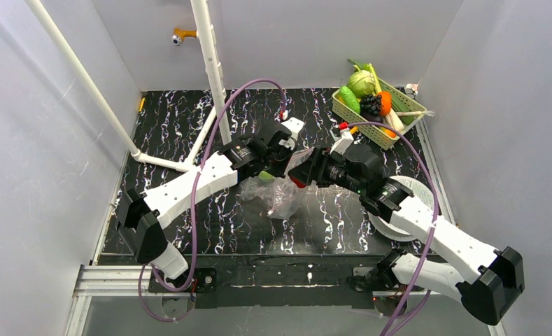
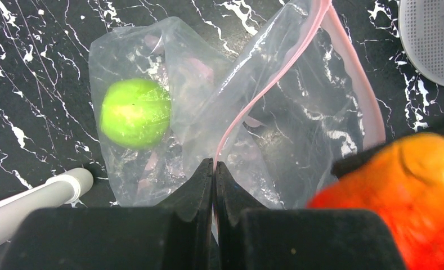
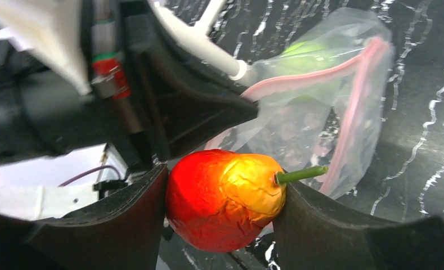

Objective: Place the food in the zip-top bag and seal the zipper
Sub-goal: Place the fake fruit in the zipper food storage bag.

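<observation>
Jaws of the left gripper, we note, are pinched together on the bag's zipper; the right gripper's jaws clamp the orange fruit.

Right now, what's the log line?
left gripper: shut on zip-top bag | right gripper: holds orange fruit | bag mouth: open, green piece inside

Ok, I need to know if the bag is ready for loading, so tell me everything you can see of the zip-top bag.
The zip-top bag is clear, crinkly plastic with faint pink print and a pink zipper strip around its mouth. The mouth gapes open, with one lip held up by the shut left claw, which pinches the strip. The rest of it slumps on the black marbled table. A round green fruit sits inside, near the closed end.
</observation>
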Action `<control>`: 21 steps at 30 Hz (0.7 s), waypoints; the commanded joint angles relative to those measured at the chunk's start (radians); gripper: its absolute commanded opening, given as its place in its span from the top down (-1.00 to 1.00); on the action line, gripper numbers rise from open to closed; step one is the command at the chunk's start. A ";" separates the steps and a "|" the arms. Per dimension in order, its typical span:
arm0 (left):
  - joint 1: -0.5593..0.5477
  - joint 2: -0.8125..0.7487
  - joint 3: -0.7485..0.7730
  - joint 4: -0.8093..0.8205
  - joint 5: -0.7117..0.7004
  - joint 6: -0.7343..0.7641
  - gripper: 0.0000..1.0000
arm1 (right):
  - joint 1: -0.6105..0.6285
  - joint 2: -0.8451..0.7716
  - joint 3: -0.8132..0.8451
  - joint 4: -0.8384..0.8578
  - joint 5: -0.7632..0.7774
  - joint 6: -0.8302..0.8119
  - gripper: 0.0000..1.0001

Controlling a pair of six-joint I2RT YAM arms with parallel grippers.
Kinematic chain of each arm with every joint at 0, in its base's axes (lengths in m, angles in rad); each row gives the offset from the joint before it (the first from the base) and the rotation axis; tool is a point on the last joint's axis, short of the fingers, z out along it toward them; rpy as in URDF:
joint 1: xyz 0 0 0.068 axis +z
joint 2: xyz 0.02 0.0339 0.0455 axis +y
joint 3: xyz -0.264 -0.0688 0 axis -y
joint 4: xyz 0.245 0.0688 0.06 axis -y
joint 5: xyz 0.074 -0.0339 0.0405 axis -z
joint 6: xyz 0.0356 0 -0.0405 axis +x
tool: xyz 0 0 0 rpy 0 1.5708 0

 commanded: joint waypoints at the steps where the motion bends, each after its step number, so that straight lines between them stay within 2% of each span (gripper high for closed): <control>1: -0.017 -0.071 -0.025 0.030 -0.027 0.019 1.00 | 0.012 0.043 0.048 -0.058 0.170 -0.014 0.97; 6: -0.031 -0.098 -0.046 0.051 -0.051 0.029 1.00 | 0.046 0.066 0.062 -0.183 0.359 0.015 0.95; 8: -0.032 -0.104 -0.049 0.055 -0.057 0.031 1.00 | 0.058 0.069 0.062 -0.194 0.386 0.009 0.71; 11: -0.032 -0.101 -0.049 0.056 -0.052 0.030 1.00 | 0.061 0.085 0.074 -0.189 0.350 -0.011 0.27; 15: -0.036 -0.101 -0.049 0.056 -0.050 0.030 1.00 | 0.060 0.101 0.104 -0.183 0.297 -0.024 -0.20; 18: -0.038 -0.105 -0.047 0.056 -0.054 0.031 1.00 | 0.061 0.110 0.122 -0.186 0.274 -0.026 -0.48; 21: -0.045 -0.127 -0.053 0.063 -0.058 0.036 1.00 | 0.061 0.109 0.125 -0.188 0.260 -0.030 -0.67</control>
